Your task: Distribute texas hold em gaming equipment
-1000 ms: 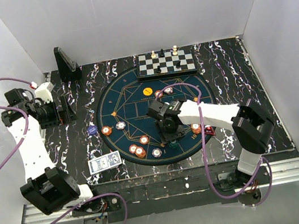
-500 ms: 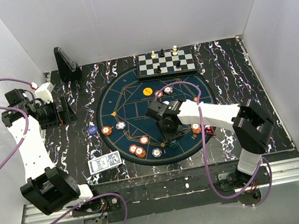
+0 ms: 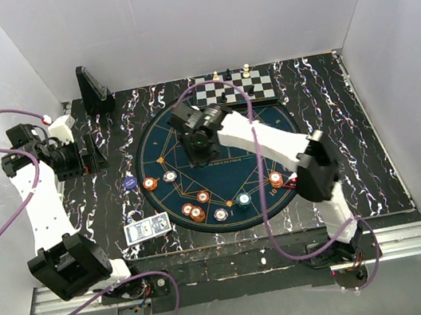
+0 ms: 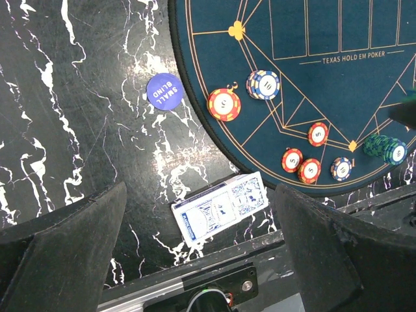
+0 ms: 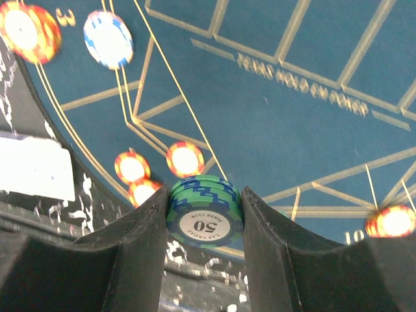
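My right gripper [image 5: 205,224] is shut on a small stack of green-and-blue "50" chips [image 5: 205,209] and holds it above the round blue mat [image 5: 260,110]. In the top view it [image 3: 202,149] hangs over the mat's far-left part. Orange chips [image 3: 150,184], a white-blue chip [image 3: 169,176] and a teal chip [image 3: 243,199] lie on the mat. An orange stack [image 3: 276,179] lies beside a red triangle [image 3: 293,184]. The blue-backed card deck [image 4: 221,208] lies off the mat near the front edge. My left gripper [image 4: 195,260] is open and empty, high above the table left of the mat.
A blue "small blind" disc [image 4: 164,90] lies on the black marbled table left of the mat. The chessboard [image 3: 233,89] with pieces stands at the mat's far edge. A black stand [image 3: 92,88] is at the back left. The yellow disc is hidden by my right arm.
My right arm has swung from the mat's near-right part to its far-left part, carrying the green chip stack. A teal chip now shows where it was. The left arm has not moved.
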`<action>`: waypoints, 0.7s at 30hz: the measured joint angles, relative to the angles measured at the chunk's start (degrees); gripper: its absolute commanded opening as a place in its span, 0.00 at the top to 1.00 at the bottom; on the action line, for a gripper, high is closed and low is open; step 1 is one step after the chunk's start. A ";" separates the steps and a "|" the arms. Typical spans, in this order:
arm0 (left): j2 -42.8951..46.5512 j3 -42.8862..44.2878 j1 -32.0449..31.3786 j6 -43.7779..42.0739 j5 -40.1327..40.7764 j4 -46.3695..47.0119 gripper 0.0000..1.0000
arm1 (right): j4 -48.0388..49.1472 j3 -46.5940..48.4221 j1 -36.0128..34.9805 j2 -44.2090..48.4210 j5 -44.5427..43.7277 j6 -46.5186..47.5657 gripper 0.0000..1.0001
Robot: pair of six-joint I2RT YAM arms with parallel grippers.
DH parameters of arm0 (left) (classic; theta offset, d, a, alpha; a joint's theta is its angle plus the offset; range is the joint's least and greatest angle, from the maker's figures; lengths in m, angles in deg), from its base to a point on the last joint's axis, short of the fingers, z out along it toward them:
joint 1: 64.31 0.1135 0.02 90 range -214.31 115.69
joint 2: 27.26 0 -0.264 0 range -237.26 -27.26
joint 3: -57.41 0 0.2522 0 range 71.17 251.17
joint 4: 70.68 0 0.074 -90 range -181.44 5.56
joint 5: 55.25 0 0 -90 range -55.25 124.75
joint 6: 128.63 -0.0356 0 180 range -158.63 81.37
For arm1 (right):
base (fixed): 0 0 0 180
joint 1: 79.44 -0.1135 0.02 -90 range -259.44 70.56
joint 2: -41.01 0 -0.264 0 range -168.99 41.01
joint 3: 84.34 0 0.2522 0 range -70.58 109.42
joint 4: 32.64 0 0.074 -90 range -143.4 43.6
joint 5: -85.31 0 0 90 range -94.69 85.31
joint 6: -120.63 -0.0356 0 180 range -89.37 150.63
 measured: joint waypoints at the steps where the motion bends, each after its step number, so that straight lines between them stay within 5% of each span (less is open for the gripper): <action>1: -0.17 0.00 0.00 0.13 -0.09 0.00 0.00 | -0.07 3.89 0.04 -3.50 0.28 0.70 0.74; 9: -1.38 0.00 0.00 0.81 -1.22 0.22 0.00 | 0.02 17.73 0.11 -22.86 3.72 3.98 0.74; 21: -1.42 0.00 0.00 0.55 -1.22 0.13 0.00 | 1.42 19.30 0.11 -26.10 9.09 4.79 0.63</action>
